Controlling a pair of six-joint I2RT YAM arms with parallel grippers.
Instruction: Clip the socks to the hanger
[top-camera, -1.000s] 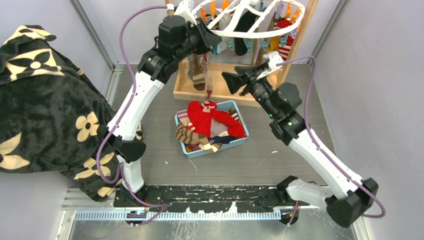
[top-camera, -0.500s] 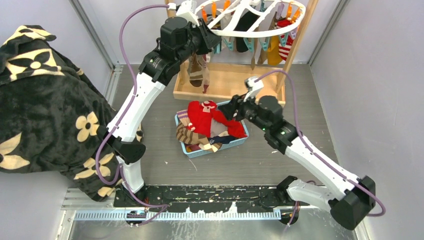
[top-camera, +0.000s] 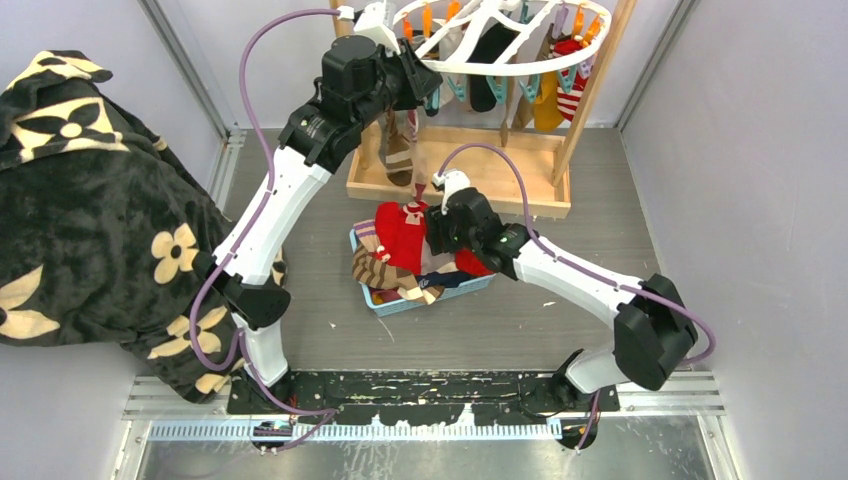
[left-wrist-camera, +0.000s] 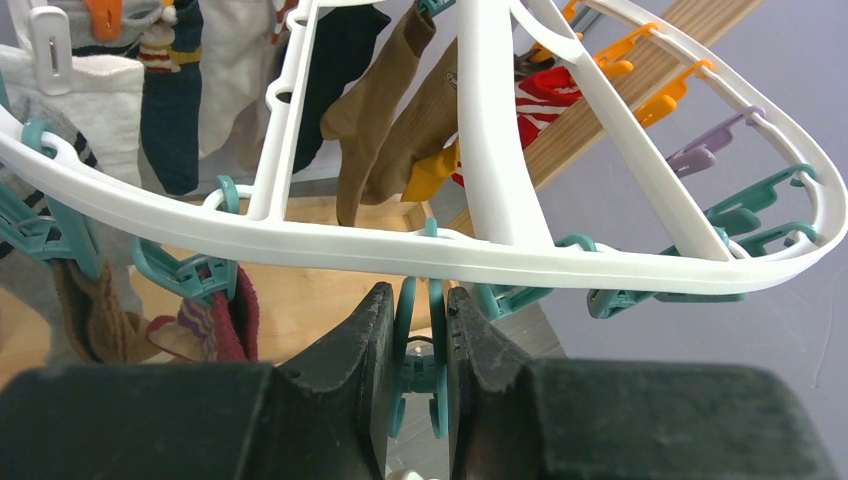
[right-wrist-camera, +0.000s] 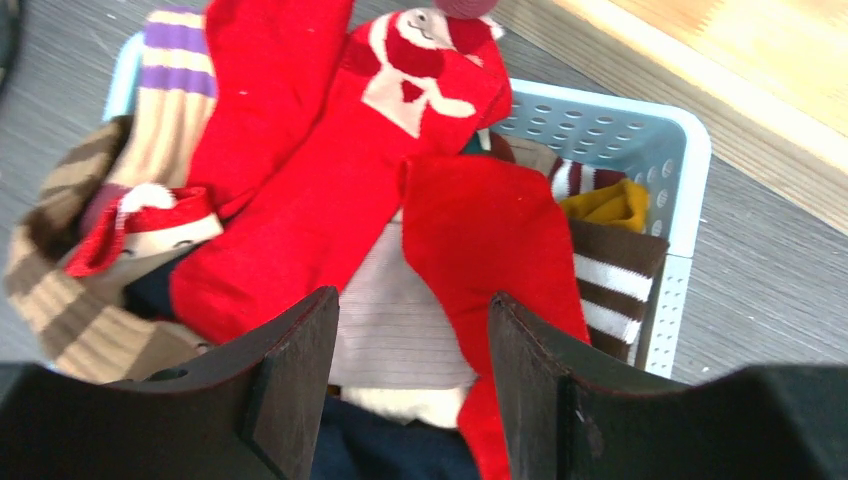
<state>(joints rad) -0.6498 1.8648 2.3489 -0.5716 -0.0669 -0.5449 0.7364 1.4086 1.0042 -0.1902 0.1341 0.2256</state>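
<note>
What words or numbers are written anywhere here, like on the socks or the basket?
None: no words, numbers or labels can be read in any view. The red sock has only a picture on it, the blanket only flower shapes; the basket and hanger look plain.

Your hanger is a white oval ring with crossbars, hanging about level beyond the blue basket and higher than it. Teal clips and orange clips dangle from its rim. Several of them grip socks that hang straight down, among them a black sock, a yellow sock and a red-and-white striped sock. Your loose socks lie heaped in the basket. Red ones are on top, and a brown-and-tan striped sock spills over its left rim.
</note>
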